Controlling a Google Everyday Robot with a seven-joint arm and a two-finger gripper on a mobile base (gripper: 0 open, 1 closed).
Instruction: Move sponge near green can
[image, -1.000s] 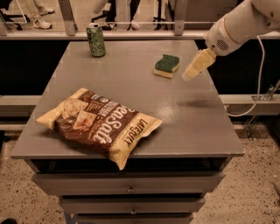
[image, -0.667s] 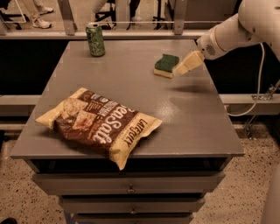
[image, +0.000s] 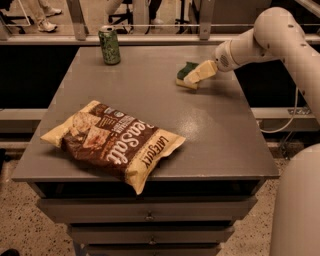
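**At the grasp:** on the grey table (image: 150, 95), a flat matte top with a dull sheen above a stack of drawers, you are working well to the camera's right of the green can (image: 109, 46). The white arm (image: 272, 35), smooth and rounded, extends in from the table edge farthest from the can. The chip bag (image: 115, 142) is crinkled brown-and-yellow foil, puffed and slick-looking. It lies well in front of the can, off the straight line you need.

The gripper (image: 199, 74), pale and wedge-shaped, sits low on the sponge (image: 184, 70), about level with the can. You cannot tell how far its jaws stand apart, or whether they have hold of anything.

Take the sponge across its sides and close gently. The pale yellow foam under the dark green scouring top will likely squash, and the wavy edge gives an uneven grip. Lift it level and carry it toward the can, then set it down just beside the can, apart from it. The can is a thin upright metal cylinder, mottled green with a silver rim, and would probably tip at a nudge.
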